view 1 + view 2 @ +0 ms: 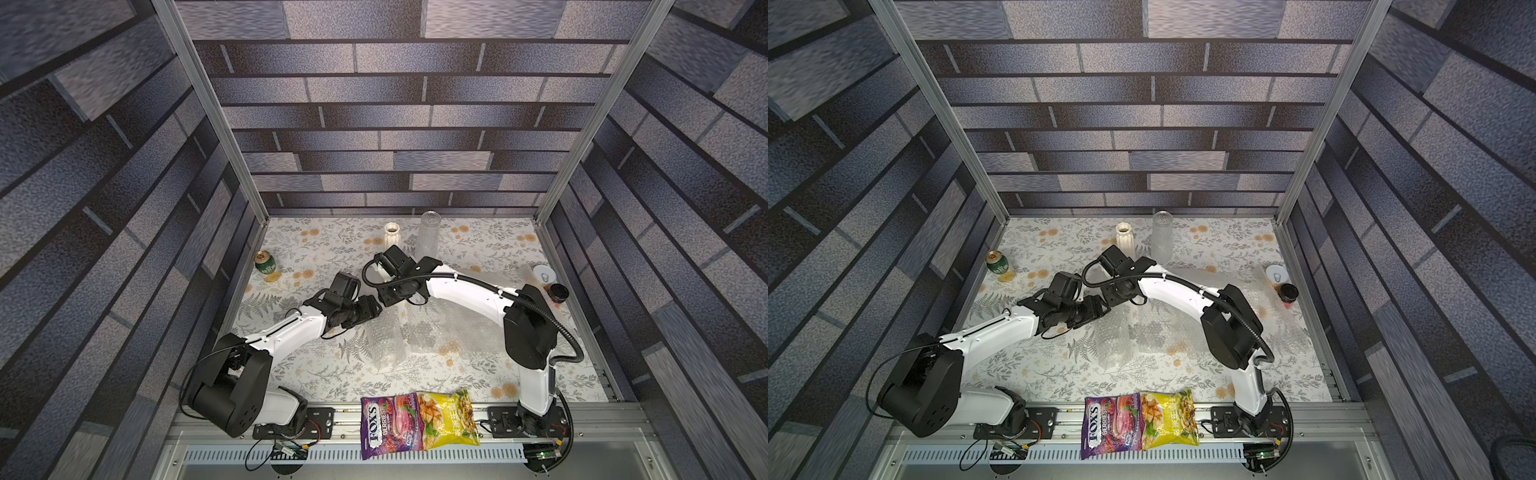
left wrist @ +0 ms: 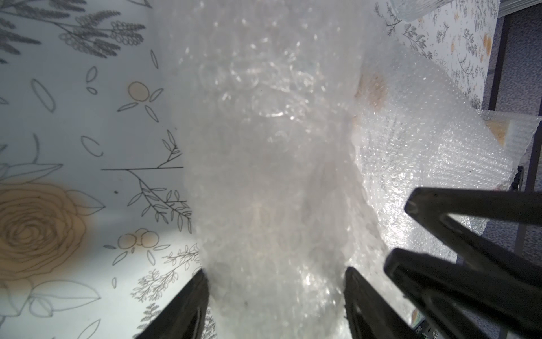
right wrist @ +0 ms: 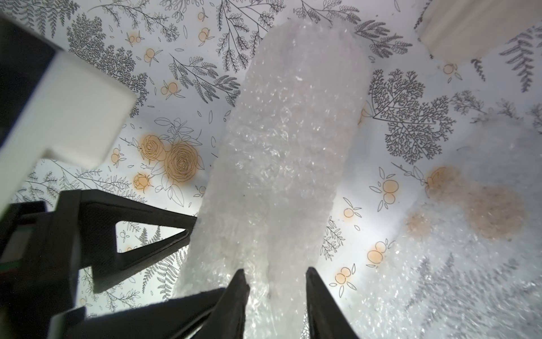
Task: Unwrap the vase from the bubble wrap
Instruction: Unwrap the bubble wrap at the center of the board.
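Wrap (image 3: 287,146) is a rolled-up bundle lying mid-counter (image 1: 316,374). The vase is presumably buried inside, can't really make it out. Left end effector (image 2: 275,271) is clamped round one end. Right end effector (image 3: 276,270) sits just beside it, jaws apart astride the wrap. My worry: with only one clamp on slippery plastic, a hard tug could drag the whole roll or dump the vase out.
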Controlling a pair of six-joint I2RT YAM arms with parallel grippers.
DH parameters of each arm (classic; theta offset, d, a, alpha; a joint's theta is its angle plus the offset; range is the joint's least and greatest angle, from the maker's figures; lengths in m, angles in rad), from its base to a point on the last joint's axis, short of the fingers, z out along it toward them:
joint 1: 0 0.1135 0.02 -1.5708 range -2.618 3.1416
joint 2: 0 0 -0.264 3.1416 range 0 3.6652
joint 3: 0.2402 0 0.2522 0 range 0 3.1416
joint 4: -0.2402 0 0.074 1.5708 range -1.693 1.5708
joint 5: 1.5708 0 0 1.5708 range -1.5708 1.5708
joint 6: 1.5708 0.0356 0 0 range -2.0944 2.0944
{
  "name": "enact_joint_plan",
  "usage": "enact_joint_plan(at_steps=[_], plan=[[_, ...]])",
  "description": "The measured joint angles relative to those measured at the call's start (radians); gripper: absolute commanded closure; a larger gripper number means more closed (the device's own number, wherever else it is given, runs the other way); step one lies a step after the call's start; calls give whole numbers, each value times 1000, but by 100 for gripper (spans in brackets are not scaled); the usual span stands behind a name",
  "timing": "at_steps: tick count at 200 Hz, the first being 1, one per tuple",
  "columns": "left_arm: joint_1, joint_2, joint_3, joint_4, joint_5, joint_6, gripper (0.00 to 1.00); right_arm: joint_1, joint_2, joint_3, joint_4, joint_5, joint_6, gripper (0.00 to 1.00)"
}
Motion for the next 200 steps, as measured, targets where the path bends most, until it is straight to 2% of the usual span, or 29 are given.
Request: enact_joint_plan(at_steps=[76,138,200], plan=[[1,0,0,-4,-3,6,27,8,127,121,-41,55,-16,69],[2,0,0,-5,-3,7,27,8,130,127,-58,113,-21,86],[2,1,0,-4,-3,7,27,8,110,83,-16,152,-14,92]])
